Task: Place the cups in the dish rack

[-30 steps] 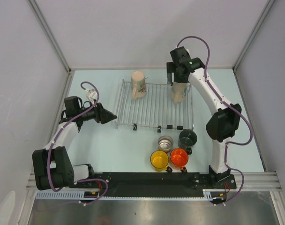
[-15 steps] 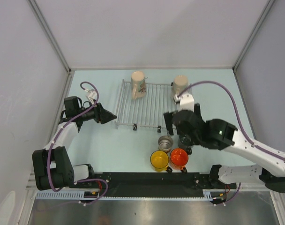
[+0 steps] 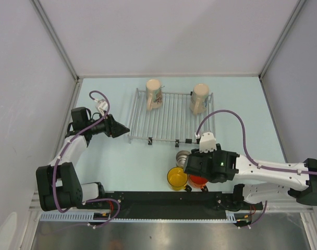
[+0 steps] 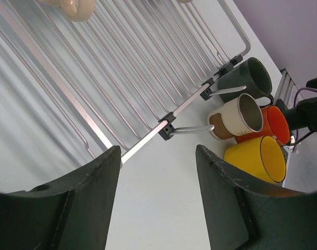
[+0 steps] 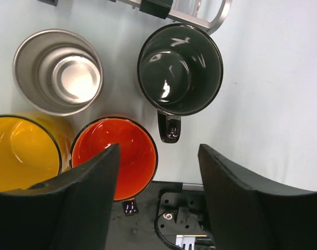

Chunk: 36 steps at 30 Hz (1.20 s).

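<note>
Currently the dish rack [image 3: 171, 117] is lying flat near the middle of the pale blue-green table [image 3: 122, 161]: a rectangle of thin parallel silver wires in a rounded wire frame, with small black clips along its near rail. Two cream cups are resting on its far edge, the patterned cream cup [image 3: 154, 94] at the far left corner and the plain cream cup [image 3: 198, 99] at the far right; both are matte and tapered, and I cannot tell whether they are fully inverted. The other four are standing mouth-up on the table, clustered just off the rack's near right corner. The steel cup [image 5: 58, 71] is showing a brushed, shiny interior with a bright ringed bottom; the dark cup [image 5: 180, 67] is glossy green-black and reflecting highlights, its handle pointing toward the arm bases. The orange cup [image 5: 115, 156] and yellow cup [image 5: 20, 151] are sitting side by side nearer the bases, both glazed with dark rims, and the orange one is touching or nearly touching the yellow. The right gripper [image 5: 158, 148] is hovering above this cluster, its jaws standing apart and holding nothing, one finger over the orange cup. The left gripper [image 4: 157, 156] is hanging beside the rack's near left corner, jaws likewise spread and empty.
</note>
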Each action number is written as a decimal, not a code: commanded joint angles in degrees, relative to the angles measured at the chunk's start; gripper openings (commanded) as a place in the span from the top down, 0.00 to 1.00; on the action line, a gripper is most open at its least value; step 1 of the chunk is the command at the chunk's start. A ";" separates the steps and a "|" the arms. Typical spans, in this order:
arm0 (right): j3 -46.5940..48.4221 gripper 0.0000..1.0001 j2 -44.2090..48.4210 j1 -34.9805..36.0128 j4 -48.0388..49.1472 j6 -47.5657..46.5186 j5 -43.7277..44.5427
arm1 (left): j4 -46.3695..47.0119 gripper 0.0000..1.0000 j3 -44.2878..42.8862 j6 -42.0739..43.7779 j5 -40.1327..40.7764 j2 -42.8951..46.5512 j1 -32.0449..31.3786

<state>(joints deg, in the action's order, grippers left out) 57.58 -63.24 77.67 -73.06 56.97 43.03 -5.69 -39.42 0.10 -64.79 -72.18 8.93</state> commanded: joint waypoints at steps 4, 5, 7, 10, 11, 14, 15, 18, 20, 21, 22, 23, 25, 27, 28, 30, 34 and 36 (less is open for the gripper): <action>0.34 0.32 -1.44 -6.56 7.13 -3.08 -0.04 | -0.28 0.36 -0.66 2.18 -3.14 0.73 0.65; -0.01 0.32 -1.88 -7.35 9.75 -5.18 -0.74 | -0.28 0.36 -0.66 2.19 -3.23 0.81 0.65; -1.06 0.32 -2.50 -10.15 12.22 -7.48 -2.24 | -0.37 0.36 -0.57 2.19 -3.32 0.99 0.56; -2.21 0.33 -3.81 -13.76 17.15 -11.87 -4.87 | -0.46 0.36 -0.66 2.27 -3.50 0.99 0.65; -2.38 0.34 -4.17 -14.73 19.42 -12.67 -5.49 | -0.55 0.36 -0.75 2.36 -3.50 1.08 0.65; -3.26 0.38 -5.92 -17.80 22.86 -15.39 -7.34 | -0.72 0.36 -0.66 2.54 -3.50 1.17 0.74; -3.61 0.40 -6.71 -18.42 23.65 -16.27 -8.04 | -0.72 0.36 -0.66 2.54 -3.50 1.25 0.65; -5.28 0.44 -7.68 -20.71 26.47 -17.59 -9.79 | -0.81 0.36 -0.75 2.54 -3.58 1.17 0.65; -6.68 0.51 -7.86 -22.03 28.22 -17.86 -10.94 | -0.81 0.36 -0.75 2.54 -3.58 1.17 0.65; -7.22 0.55 -7.95 -22.56 28.84 -18.03 -11.47 | -0.81 0.36 -0.75 2.54 -3.58 1.25 0.65; -7.66 0.61 -7.95 -22.74 29.98 -18.03 -11.91 | -0.81 0.36 -0.75 2.54 -3.67 1.17 0.65; -8.36 0.62 -7.95 -23.09 30.43 -18.03 -12.52 | -0.90 0.36 -0.75 2.54 -3.67 1.17 0.74; -8.98 0.62 -8.38 -23.26 31.04 -17.95 -12.88 | -0.81 0.36 -0.75 2.54 -3.76 1.17 0.83; -9.59 0.62 -8.65 -23.35 31.39 -17.68 -13.14 | -0.99 0.36 -0.83 2.45 -3.76 1.17 0.83; -9.85 0.62 -9.09 -23.44 32.09 -17.77 -13.40 | -0.99 0.36 -0.83 2.54 -3.76 1.25 0.83; -10.56 0.64 -9.79 -23.53 32.89 -17.68 -14.02 | -0.90 0.36 -0.75 2.54 -3.85 1.34 0.74; -11.44 0.70 -12.07 -23.62 35.08 -17.68 -14.99 | -1.07 0.36 -0.66 2.63 -3.85 1.69 0.83; -11.53 0.82 -13.39 -23.62 35.61 -17.60 -15.08 | -1.16 0.36 -0.66 2.54 -3.85 1.78 0.92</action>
<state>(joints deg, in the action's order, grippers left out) 46.70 -74.83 54.24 -40.82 39.29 28.86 -7.05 -39.42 0.54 -66.26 -72.03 9.08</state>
